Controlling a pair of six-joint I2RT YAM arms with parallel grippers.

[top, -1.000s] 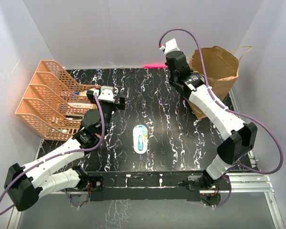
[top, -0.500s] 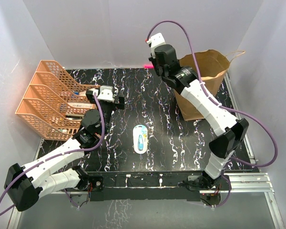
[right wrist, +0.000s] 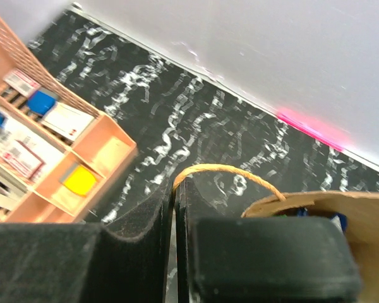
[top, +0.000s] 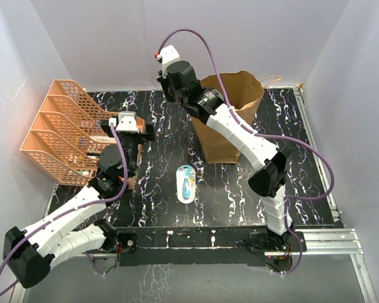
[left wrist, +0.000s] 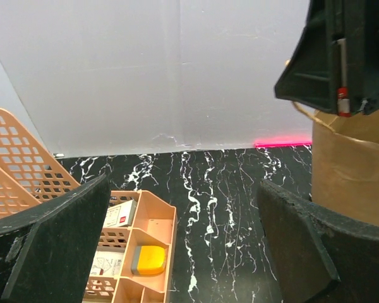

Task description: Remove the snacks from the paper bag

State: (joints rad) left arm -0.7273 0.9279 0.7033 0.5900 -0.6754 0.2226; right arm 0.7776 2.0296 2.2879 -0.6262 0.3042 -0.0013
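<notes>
Right wrist: right end effector (right wrist: 175, 189) pinches paper bag (right wrist: 341, 211) handle (right wrist: 227, 169); left end effector (left wrist: 183, 189) apart.

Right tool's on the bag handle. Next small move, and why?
Probably keep drawing the paper bag left by its handle with the right tool, then let go. The right tool is shut on the handle, pulling the upright bag leftward across the table, while the left tool hangs open and empty beside the orange trays.
</notes>
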